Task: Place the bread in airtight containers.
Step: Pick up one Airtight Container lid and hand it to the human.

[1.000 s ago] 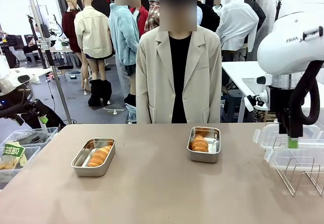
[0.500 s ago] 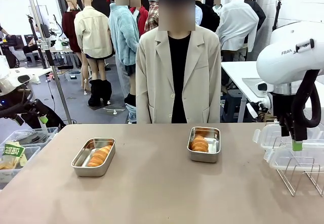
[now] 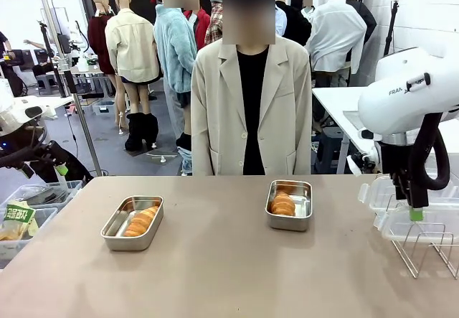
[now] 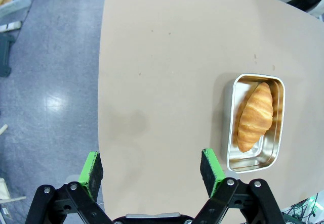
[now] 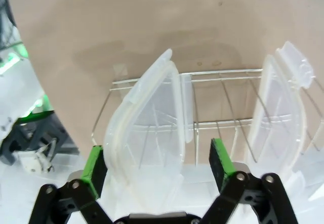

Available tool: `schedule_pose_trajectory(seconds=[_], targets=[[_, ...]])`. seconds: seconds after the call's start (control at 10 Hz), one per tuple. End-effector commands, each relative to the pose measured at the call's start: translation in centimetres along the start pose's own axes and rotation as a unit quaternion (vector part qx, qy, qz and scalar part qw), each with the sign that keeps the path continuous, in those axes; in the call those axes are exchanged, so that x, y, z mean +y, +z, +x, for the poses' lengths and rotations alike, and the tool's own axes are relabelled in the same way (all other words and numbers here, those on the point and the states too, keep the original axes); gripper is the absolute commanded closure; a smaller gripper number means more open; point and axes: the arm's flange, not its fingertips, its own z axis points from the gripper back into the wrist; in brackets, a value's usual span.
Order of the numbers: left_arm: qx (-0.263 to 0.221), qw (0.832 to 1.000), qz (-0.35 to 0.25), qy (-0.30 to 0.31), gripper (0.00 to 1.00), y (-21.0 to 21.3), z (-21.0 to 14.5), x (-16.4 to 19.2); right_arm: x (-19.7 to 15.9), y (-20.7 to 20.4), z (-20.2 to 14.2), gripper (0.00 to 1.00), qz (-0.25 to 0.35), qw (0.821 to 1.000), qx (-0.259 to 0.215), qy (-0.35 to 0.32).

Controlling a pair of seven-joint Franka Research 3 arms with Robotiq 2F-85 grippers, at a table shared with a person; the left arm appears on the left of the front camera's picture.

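Observation:
Two airtight containers stand open on the table. The left one [image 3: 123,245] holds one bread roll [image 3: 140,220]. In the right one [image 3: 288,224] lies another roll [image 3: 283,204]. My left gripper [image 4: 151,167] hovers open high over the table's left edge, and its view shows the left container [image 4: 229,128] with its bread [image 4: 255,115] off to the right. My right gripper [image 5: 158,161] points down at the far right of the table [image 3: 416,214]. Its open fingers straddle a clear lid [image 5: 147,123] standing in a wire rack, and nothing is gripped.
The wire rack [image 3: 423,250] at the table's right edge holds a second clear lid [image 5: 278,107]. A person in a beige jacket [image 3: 251,110] stands at the far side. Plastic bins [image 3: 32,207] sit off the table's left side. Bare tabletop lies between and in front of the containers.
My right arm has shifted and its gripper has sunk a little lower toward the lids in the rack. The left arm, the containers and the bread have not moved.

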Motion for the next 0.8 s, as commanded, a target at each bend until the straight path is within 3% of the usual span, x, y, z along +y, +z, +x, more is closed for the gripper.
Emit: schedule_pose_trajectory(seconds=[0.0,0.5,0.7], targets=[[0.001,1.0,0.003,-0.001,0.0,0.18,0.02,0.2,-0.04,-0.85,0.48,0.05,-0.008,1.0,0.027,-0.001],[0.001,1.0,0.003,-0.001,0.0,0.18,0.02,0.2,-0.09,-0.78,0.38,1.0,-0.009,1.0,0.027,-0.008],[0.001,1.0,0.003,-0.001,0.0,0.18,0.02,0.2,-0.13,-0.6,0.3,1.0,-0.01,1.0,0.026,-0.013]])
